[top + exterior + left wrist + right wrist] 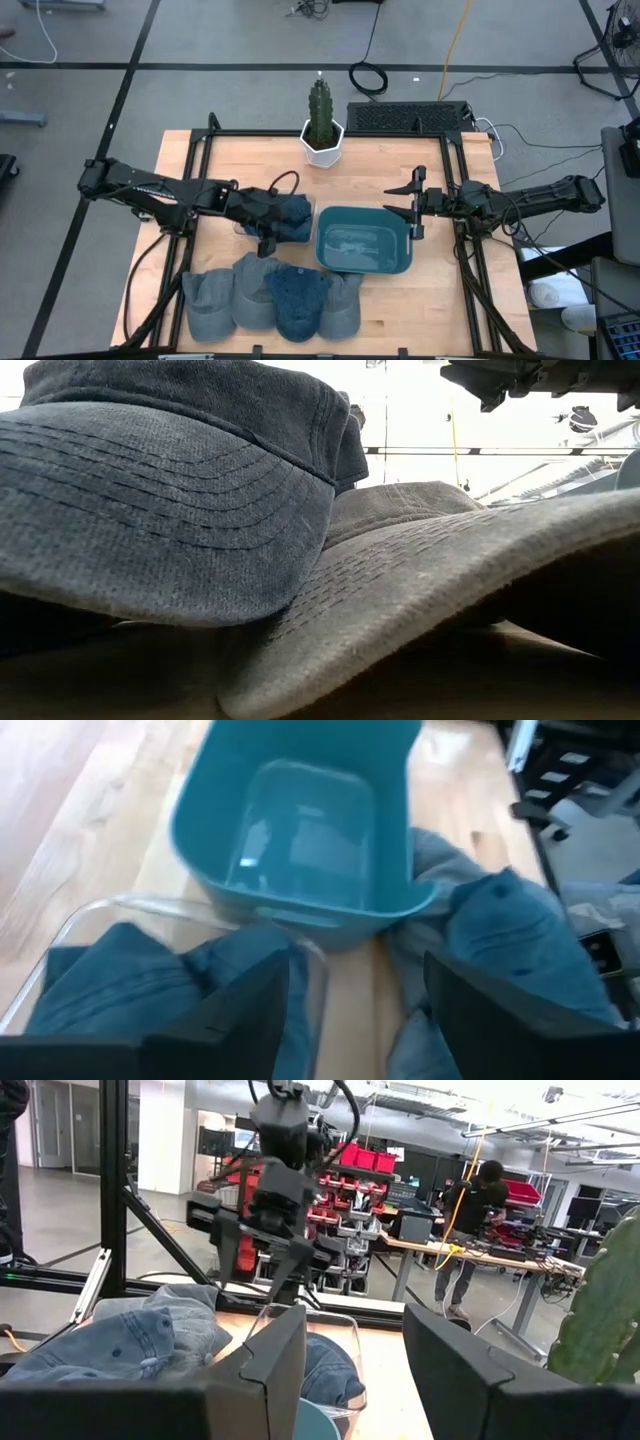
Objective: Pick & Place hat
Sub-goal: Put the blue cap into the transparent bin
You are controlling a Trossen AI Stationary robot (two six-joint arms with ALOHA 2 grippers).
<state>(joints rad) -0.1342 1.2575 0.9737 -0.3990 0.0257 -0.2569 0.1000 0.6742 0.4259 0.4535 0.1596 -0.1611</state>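
Several denim hats lie in a row at the table's near edge: grey ones (212,302) and a darker blue one (298,303). In the low view a dark hat's brim (170,510) and a grey brim (450,590) fill the picture. Another dark blue hat (293,213) lies inside a clear container (90,915) just left of the teal bin (363,240). My left gripper (355,1020) hovers over that container, open, slanting down toward the bin, with nothing between its fingers. My right gripper (412,205) stands open above the bin's right edge.
A potted cactus (322,125) stands at the table's far edge, in the middle. The teal bin (300,830) holds no hat. Bare wood lies right of the bin and at the far left. Black frame rails run along both sides of the table.
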